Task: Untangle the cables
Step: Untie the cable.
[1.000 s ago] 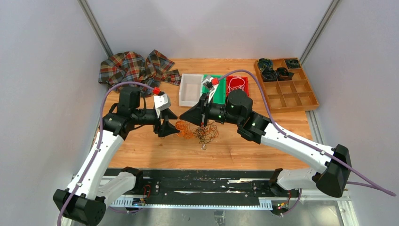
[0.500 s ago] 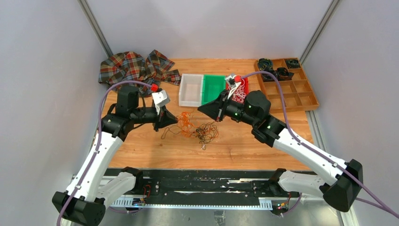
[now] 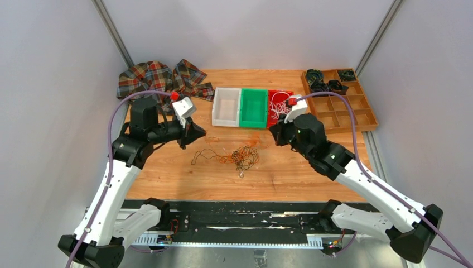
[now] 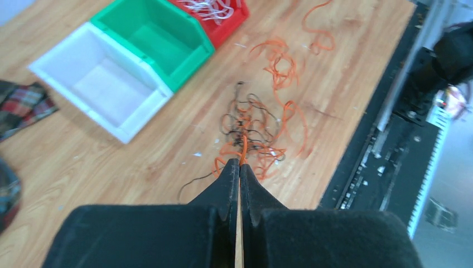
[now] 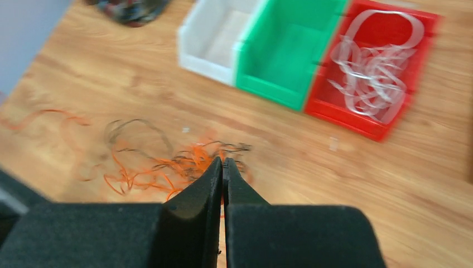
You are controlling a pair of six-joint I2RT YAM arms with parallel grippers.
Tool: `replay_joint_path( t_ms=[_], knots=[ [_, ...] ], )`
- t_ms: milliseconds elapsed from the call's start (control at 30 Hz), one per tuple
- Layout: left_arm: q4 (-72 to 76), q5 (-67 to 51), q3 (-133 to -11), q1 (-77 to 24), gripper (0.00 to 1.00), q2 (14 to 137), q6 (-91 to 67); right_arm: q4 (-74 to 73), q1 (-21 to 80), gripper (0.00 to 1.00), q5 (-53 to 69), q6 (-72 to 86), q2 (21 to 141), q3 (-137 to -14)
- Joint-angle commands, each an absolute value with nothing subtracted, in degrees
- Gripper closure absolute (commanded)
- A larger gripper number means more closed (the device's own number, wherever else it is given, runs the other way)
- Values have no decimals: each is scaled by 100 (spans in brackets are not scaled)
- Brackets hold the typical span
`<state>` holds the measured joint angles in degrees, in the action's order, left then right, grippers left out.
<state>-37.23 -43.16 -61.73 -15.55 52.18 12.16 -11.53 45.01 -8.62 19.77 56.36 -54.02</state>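
Cables (image 3: pixel 241 157), orange and black, lie tangled on the table (image 3: pixel 290 176) at centre frame. Left gripper (image 4: pixel 240 167) is pinched closed on an orange cable (image 4: pixel 244 146); right gripper (image 5: pixel 222 163) is closed, its hold unclear.

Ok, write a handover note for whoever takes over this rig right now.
Left tool: shut on an orange cable from the tangle.
Right tool: shut, over the table; whether it holds anything is unclear.
Cables: orange and black tangle mid-table; white cables in the red bin.
Done: white ones binned.
To do: part orange from black; green bin and white bin empty.
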Motion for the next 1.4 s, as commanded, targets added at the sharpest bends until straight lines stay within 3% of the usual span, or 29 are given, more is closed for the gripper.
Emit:
replay_joint_path(
  t_ms=[0,233,433,567,767,967,1233,1367],
  knots=[
    [-3669,-3155,-6459,-1567,99,5103,1272,-1941,4178,100,-2510,1760,5289,-5289],
    [-3519,-1657,-6400,-1573,99,5045,1614,-2282,3481,99,-2699,1936,5054,-5122],
    [-3652,-2745,-6460,-1570,99,5028,1438,-2310,3417,99,-2083,1795,5124,-5092],
    [-3761,-3591,-6684,-1572,99,5096,1160,-1748,3436,60,-845,1430,5142,-4909],
    [-3831,-4298,-7150,-1569,99,5256,832,813,4246,32,1199,1076,5273,-4288],
    [-3832,-4231,-7331,-1560,99,5317,807,1895,5399,28,1698,609,6716,-4417],
    [-3831,-3994,-7331,-1545,99,5291,865,2934,5766,29,2013,800,8053,-4673],
    [-3832,-4003,-7349,-1533,99,5291,849,3217,5828,35,1803,910,8640,-4939]
  ],
)
